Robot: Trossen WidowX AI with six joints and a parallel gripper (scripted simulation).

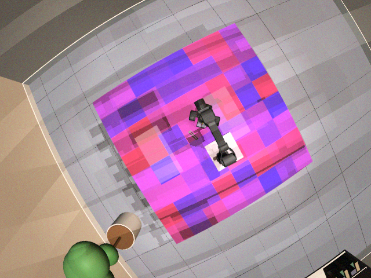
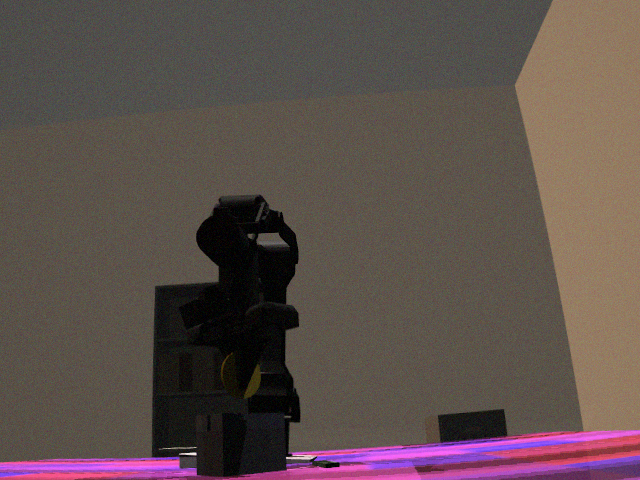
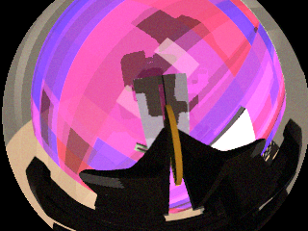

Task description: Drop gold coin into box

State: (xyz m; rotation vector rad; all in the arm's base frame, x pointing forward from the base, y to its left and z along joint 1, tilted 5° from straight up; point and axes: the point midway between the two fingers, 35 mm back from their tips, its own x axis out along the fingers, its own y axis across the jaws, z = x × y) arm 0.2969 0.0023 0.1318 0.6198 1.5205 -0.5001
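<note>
The coin [image 3: 175, 144] looks smooth, metallic gold (edge-on in the wrist view); the box [image 2: 240, 443] appears matt, dull grey; the gripper [image 3: 172, 176] reads matt black plastic.

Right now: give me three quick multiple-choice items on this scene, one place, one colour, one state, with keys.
1. Where is the coin?
A. in the holder
B. held over the box
C. flat on the mat

2. What colour is the coin?
A. silver
B. gold
C. red

3. What state is the gripper in?
A. jaws wide open
B. shut on nothing
C. shut on the coin

Key: 1 B, exterior view shows it in the air above the box; 2 B, its face shows yellow-gold; 3 C, wrist view shows the coin edge-on between the jaws.
</note>
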